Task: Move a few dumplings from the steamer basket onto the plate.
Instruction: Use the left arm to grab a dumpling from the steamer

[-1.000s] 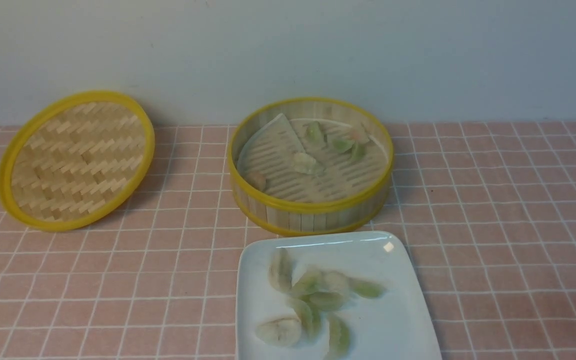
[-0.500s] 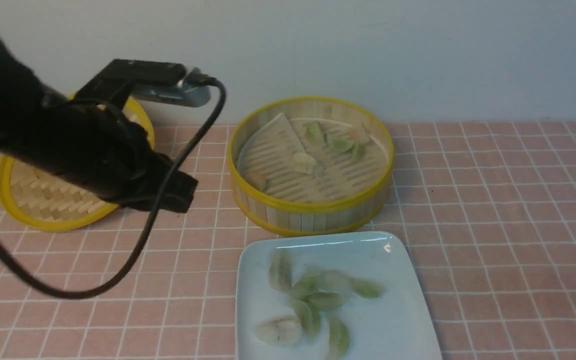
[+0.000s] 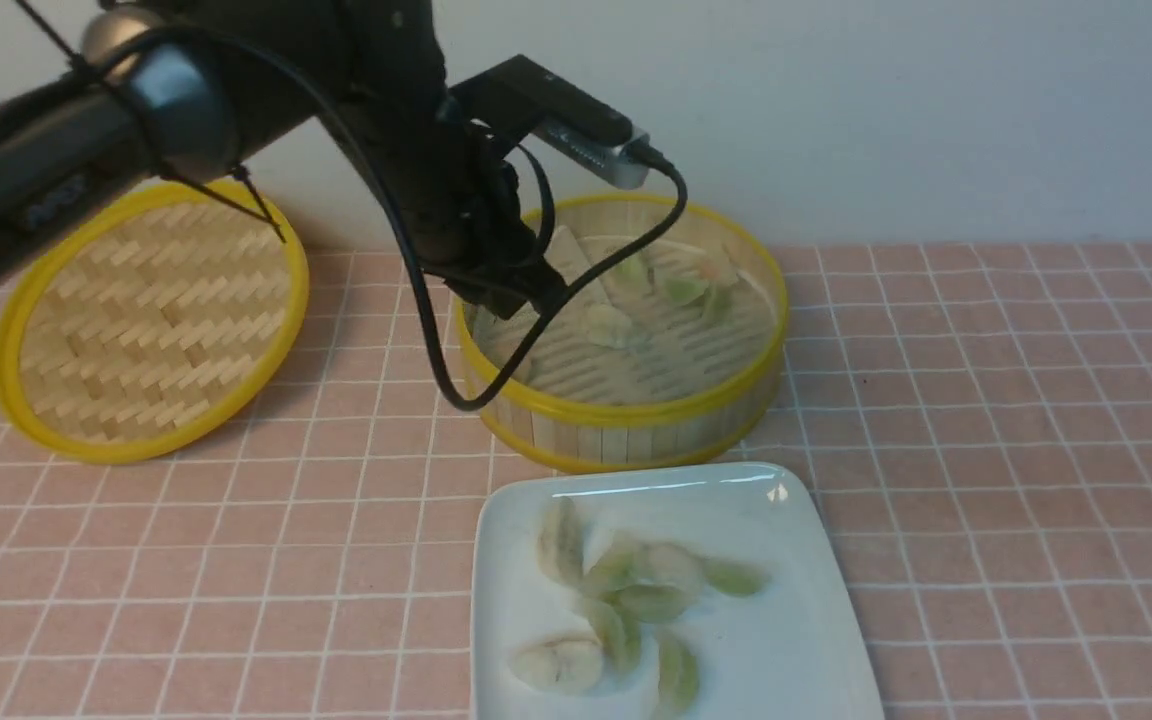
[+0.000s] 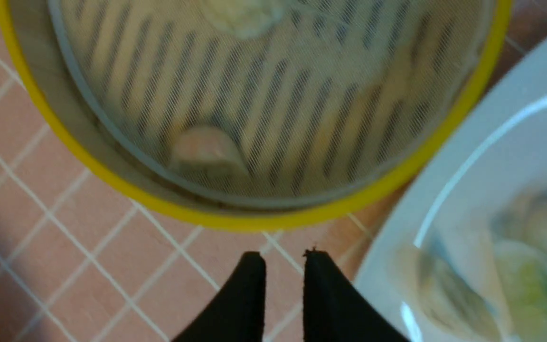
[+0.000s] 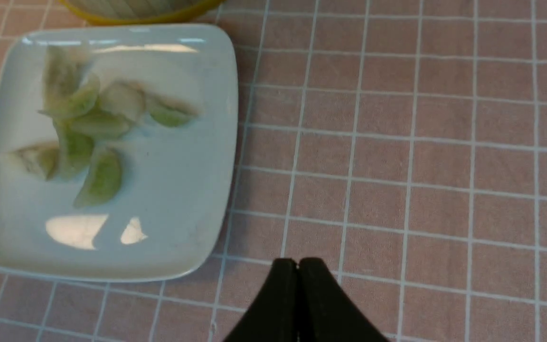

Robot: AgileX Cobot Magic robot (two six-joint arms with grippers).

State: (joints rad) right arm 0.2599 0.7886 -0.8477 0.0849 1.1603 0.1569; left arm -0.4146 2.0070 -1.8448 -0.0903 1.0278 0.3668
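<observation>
The left gripper point(image 4: 284, 259) hangs in the air by the basket point(image 3: 626, 410), jaws parted, nothing between them! Over on the other side, the right gripper point(image 5: 297, 261) is clenched, fingertips together, empty, above the tiled surface point(image 3: 986, 480). Below the left arm point(image 3: 396, 140), a cable point(image 3: 431, 310) loops down in front of the basket. And inside that basket: one dumpling point(image 4: 207, 147) close by the wall, a pale one point(image 3: 608, 326) nearer the middle, and a small group point(image 3: 701, 290), green ones among them, toward the far side. Just in front of the basket sits the white plate point(image 3: 776, 640), and it's busy: a cluster of dumplings point(image 3: 651, 600), green and whitish, some overlapping, others lying a little apart. Out to the left of the basket, well clear of the plate, there's the woven lid point(image 3: 161, 320), yellow-rimmed, leaning tilted against the wall point(image 3: 836, 120).
</observation>
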